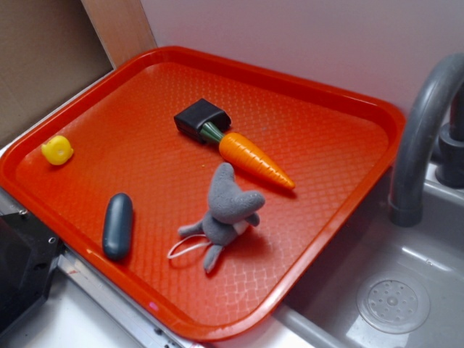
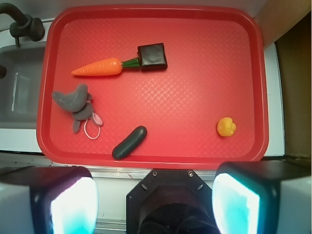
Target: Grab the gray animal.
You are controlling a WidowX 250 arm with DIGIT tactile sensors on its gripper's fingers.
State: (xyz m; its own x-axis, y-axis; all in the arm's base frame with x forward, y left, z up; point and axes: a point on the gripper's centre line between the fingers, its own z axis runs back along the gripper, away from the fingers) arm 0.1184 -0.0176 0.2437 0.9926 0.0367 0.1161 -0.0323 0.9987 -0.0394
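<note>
red tray [image 1: 348,109] beside a gray sink [image 1: 406,304], gray animal [image 1: 228,210] lying near the carrot [image 1: 254,159], my end effector [image 2: 155,204] spread wide and empty, fingertips cropped off

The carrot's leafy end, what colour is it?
Green: the carrot has a short dark green top tucked against the black block. The wrist view shows it best.

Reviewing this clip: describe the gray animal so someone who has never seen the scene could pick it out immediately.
Start at the big red tray beside the sink. On its sink-side half, just below the orange carrot, lies the gray animal, a soft plush toy with floppy ears and a thin white string loop. The dark capsule nearby is smooth and hard-looking, and the duck is yellow.
</note>
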